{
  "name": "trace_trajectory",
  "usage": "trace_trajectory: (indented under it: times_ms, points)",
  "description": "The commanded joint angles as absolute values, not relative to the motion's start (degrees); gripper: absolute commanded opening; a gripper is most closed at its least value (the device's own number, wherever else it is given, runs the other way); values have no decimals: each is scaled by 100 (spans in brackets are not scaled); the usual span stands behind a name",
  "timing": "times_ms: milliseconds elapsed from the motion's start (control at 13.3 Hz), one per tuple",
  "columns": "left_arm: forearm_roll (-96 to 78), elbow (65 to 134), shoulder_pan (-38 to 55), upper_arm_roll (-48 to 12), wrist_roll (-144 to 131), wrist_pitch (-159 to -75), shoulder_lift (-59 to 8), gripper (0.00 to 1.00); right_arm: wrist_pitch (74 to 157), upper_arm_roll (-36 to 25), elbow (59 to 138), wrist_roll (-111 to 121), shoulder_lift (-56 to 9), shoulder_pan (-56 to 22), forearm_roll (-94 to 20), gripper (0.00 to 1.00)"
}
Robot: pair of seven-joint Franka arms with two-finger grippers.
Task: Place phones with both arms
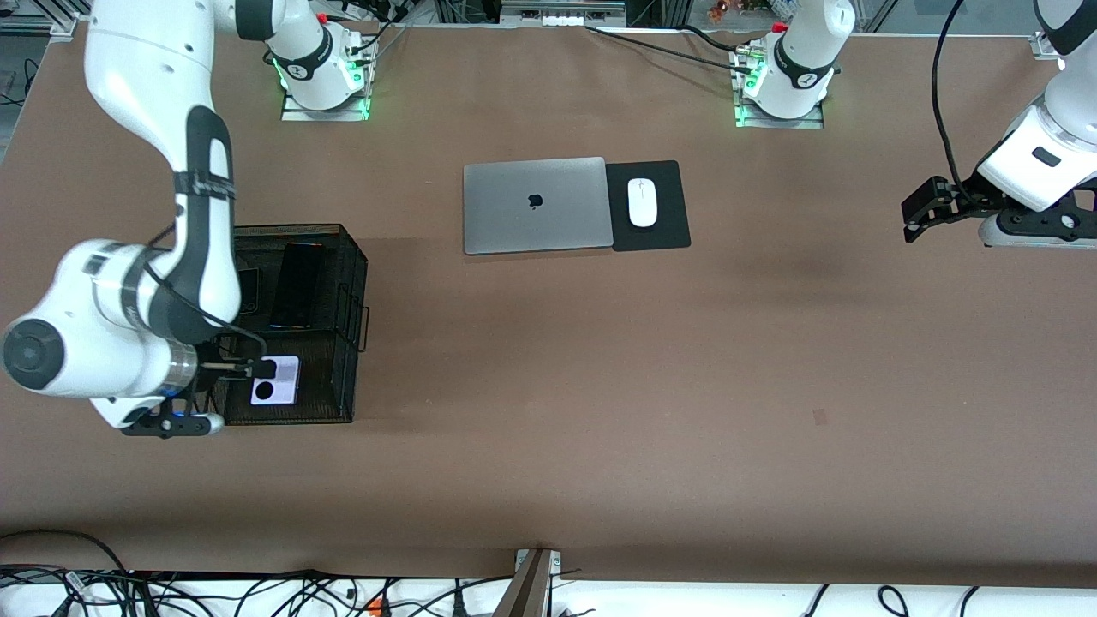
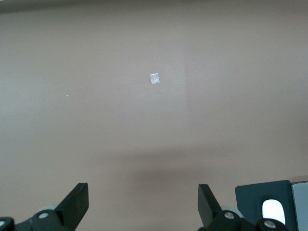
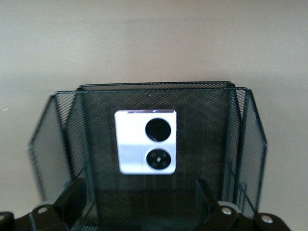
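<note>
A black wire basket [image 1: 343,326] stands on the brown table [image 1: 600,386] toward the right arm's end, split into slots. In the slot nearest the front camera lies the lavender-white phone [image 1: 275,380], its two black lenses facing up. In the next slot, farther from the camera, the long slim black phone [image 1: 296,284] leans. Beside that one, partly hidden by the right arm [image 1: 197,214], a small dark phone [image 1: 248,290] shows only at one edge.

The right gripper [image 3: 139,204] hangs over the basket's near slot just beside the lavender-white phone [image 3: 147,141], its fingers [image 3: 72,195] spread apart and gripping nothing; the phone rests free against the mesh. The arm's bulky elbow covers the basket's outer wall in the front view.

Farther from the camera than the basket, and toward the middle of the table, a closed grey laptop [image 1: 534,206] lies flat. Touching its edge on the left arm's end is a black mouse pad [image 1: 664,210] carrying a white mouse [image 1: 642,202].

The left gripper [image 2: 143,202] waits over bare table well apart from the basket, at the left arm's end, fingers [image 2: 77,199] wide apart and empty. A small pale tape mark [image 2: 154,78] sits on the table below it.
</note>
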State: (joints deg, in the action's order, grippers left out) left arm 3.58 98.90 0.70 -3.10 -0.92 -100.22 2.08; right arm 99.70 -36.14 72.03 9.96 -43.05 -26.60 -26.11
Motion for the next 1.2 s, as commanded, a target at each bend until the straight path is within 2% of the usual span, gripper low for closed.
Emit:
trace_trajectory:
  times_ms: [0, 376, 601, 751, 1127]
  points:
    - [272, 9826, 62, -325, -123, -9914, 255, 100, 9599, -3665, 7268, 1002, -3773, -2847, -2296, 100]
    - [272, 9826, 62, -325, -132, -9905, 264, 100, 9308, -3604, 7680, 687, -2754, -3138, -1408, 100]
    - [272, 9826, 62, -325, -132, -9905, 264, 100, 9465, -3060, 8365, 326, -1832, -3033, -750, 100]
    - [281, 9826, 62, -325, -123, -9905, 255, 100, 9536, -2429, 8805, 141, -1260, -2561, -301, 100]
    - [290, 9826, 62, -325, -123, -9905, 255, 100, 9545, -838, 9509, 141, -239, -759, 79, 100]
